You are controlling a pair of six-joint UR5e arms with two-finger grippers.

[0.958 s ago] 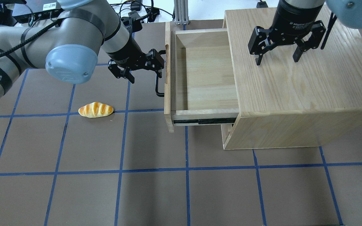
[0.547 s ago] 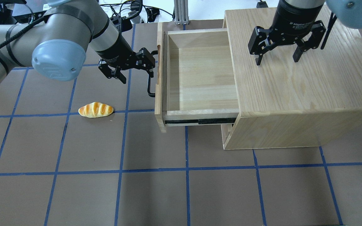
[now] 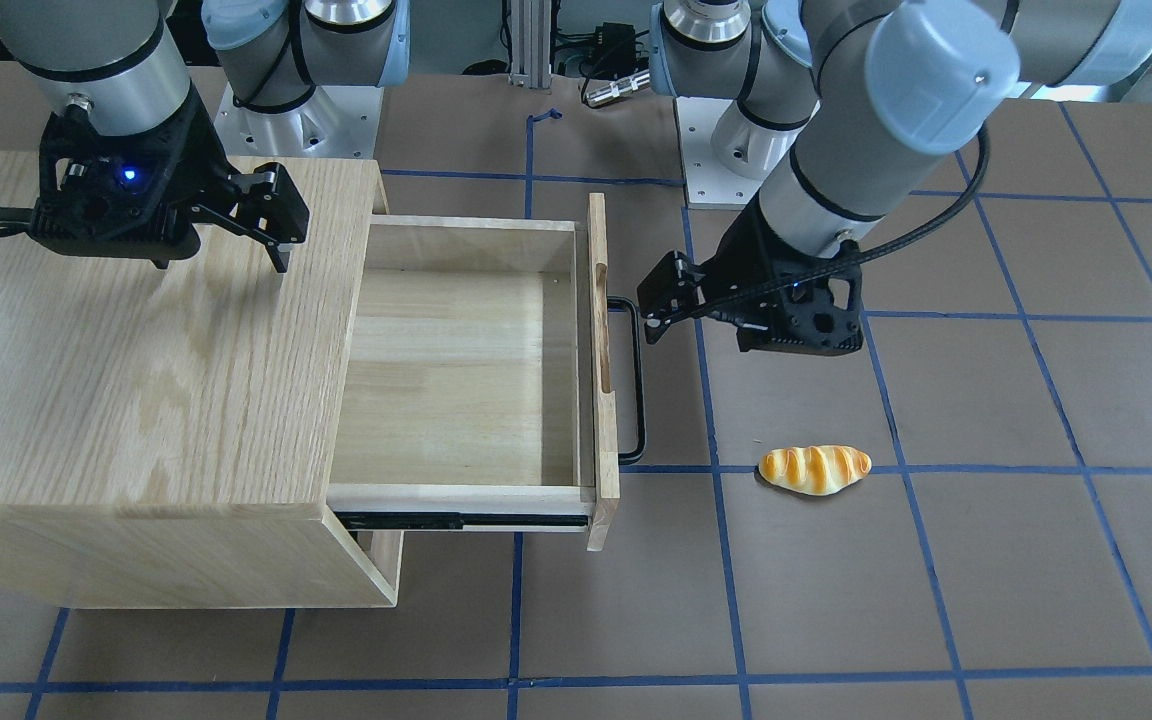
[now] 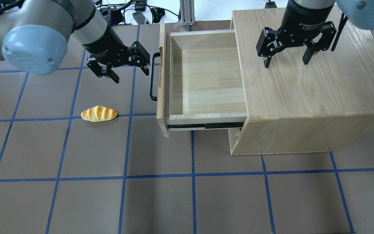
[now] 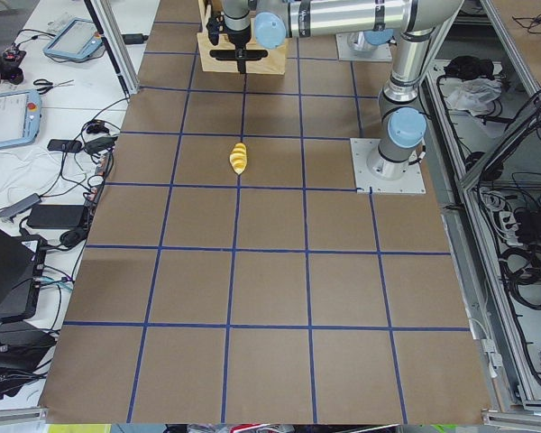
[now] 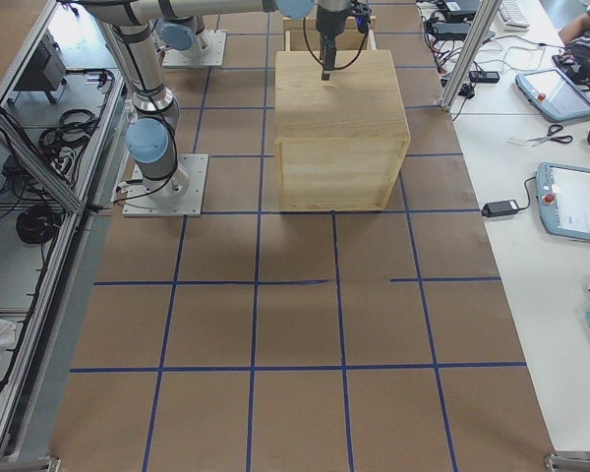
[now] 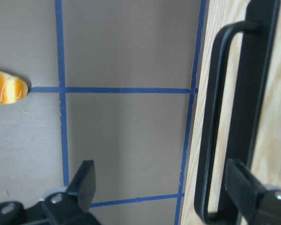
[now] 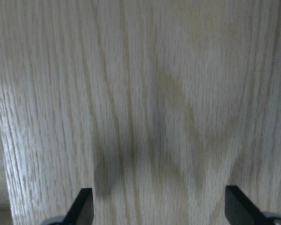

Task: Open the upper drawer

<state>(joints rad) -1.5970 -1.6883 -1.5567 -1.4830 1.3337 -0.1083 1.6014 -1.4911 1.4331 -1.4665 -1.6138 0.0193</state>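
Upper drawer (image 4: 203, 78): drawn out of cabinet (image 4: 304, 97). Left gripper (image 4: 130, 74): jaws spread, beside handle (image 4: 152, 76), contact unclear. Right gripper (image 4: 286, 63): jaws spread over cabinet top. Bread roll (image 4: 99, 113): bench (image 4: 190, 201), well apart from cabinet. Cabinet front hidden.

The drawer (image 4: 206, 78) stands pulled out of the cabinet (image 4: 304, 97). Its well is open from above up to the cabinet's top, which roofs the rear. The handle (image 4: 154, 76) juts from the drawer front, leaving a slim slot between bar and wood. The left end effector (image 4: 129, 72), jaws spread, occupies the room just beside the handle's farther half. A bread roll (image 4: 99, 113) lies on the tabletop (image 4: 93, 201), a bare lane between it and the drawer front. The right end effector (image 4: 286, 61), jaws spread, hangs over the cabinet's top.
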